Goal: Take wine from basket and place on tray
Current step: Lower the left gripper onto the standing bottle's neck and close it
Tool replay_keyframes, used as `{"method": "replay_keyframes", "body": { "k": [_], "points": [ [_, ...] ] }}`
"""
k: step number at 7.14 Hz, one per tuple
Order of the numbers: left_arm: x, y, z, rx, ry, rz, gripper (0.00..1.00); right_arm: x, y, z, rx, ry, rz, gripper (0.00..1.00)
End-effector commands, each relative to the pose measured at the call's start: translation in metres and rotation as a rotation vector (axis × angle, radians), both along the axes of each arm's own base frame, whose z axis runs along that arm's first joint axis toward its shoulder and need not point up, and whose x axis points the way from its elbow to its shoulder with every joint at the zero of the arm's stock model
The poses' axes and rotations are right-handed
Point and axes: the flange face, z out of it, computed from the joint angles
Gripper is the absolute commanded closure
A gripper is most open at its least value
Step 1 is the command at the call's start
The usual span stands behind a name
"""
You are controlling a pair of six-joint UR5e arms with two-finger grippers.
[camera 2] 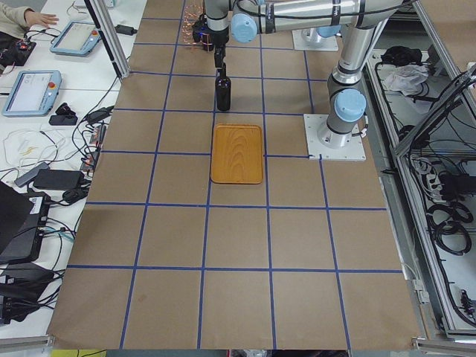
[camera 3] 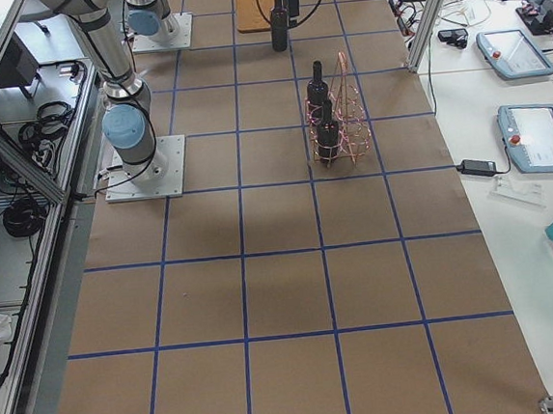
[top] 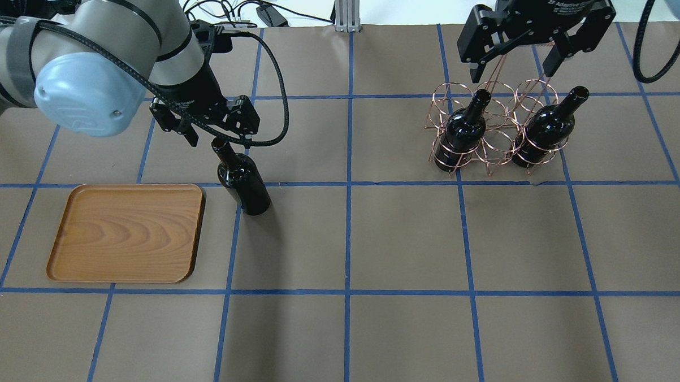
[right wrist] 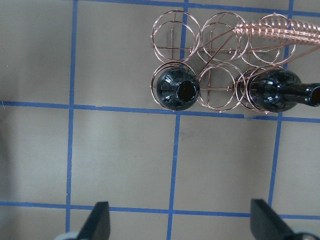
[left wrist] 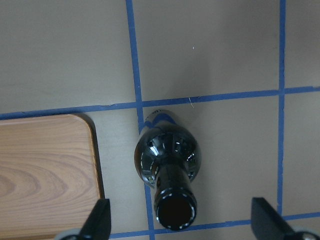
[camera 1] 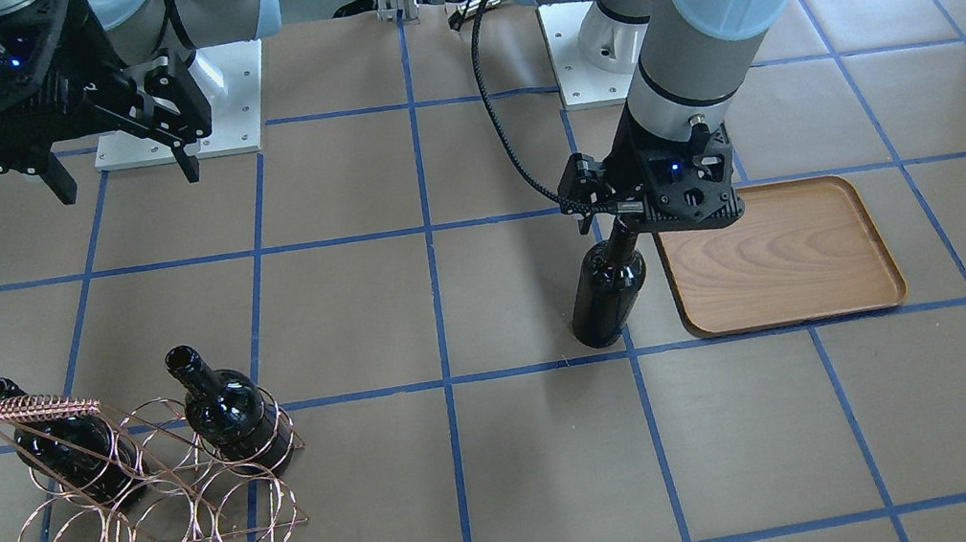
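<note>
the wine [top: 244, 182] for this step stands upright on the worktop [top: 372, 243], its long axis vertical, just beside the tray [top: 129, 231] on the edge that faces the basket [camera 1: 40, 411], close to but not on the wood. the left gripper [left wrist: 182, 222] hangs straight above it with the jaws spread wide. in the left wrist view the open mouth of the bottle sits between the two fingertips [left wrist: 100, 220] with a clear gap on each side, so nothing is pinched. whether the tips reach below the lip of the neck cannot be told. the move ahead looks like it turns on this line-up: the neck lies on the jaws' centre line, so a straight closing would catch it. the tray then lies a short way to the robot's left, so it would take a lift over the low rim and a small sideways carry. the left arm is plainly the nearer one. the right gripper [top: 511, 70] hovers well apart, over the far side of the basket, jaws spread and holding nothing. two other bottles [top: 466, 133] stand in the end rings, with the middle ring between them vacant.
</note>
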Motion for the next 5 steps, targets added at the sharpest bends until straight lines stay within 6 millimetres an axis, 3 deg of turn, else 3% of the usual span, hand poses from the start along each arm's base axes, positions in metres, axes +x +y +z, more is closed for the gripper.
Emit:
{"method": "replay_keyframes", "body": {
  "k": [1, 3, 5],
  "points": [
    [0.0, 0.002, -0.028, 0.025, 0.002, -0.009, 0.12, -0.005, -0.001, 0.0, 0.0, 0.0, -0.008, 0.0],
    [-0.001, 0.004, -0.028, 0.037, 0.0, -0.012, 0.25, -0.006, 0.007, 0.007, -0.003, 0.002, -0.006, 0.0],
    [-0.002, 0.007, -0.027, 0.054, 0.008, -0.012, 0.25, -0.006, 0.007, -0.004, 0.005, 0.002, -0.005, 0.0]
  ]
}}
